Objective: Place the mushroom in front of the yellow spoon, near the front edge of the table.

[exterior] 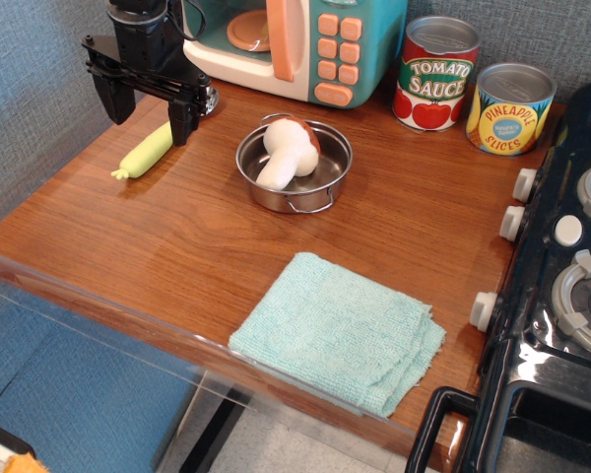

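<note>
Wood-grain table (177,236) against blue wall (30,89), hand (150,103) spread wide and empty above yellow spoon (150,151).

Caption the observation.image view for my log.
Open gripper above yellow spoon; mushroom lying in steel pot on table.

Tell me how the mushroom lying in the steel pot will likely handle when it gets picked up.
The mushroom looks smooth and rounded, so it may slip in a narrow pinch. Lying on its side in the pot, it could roll against the wall when nudged. It looks like a toy, so probably light and rigid.
</note>
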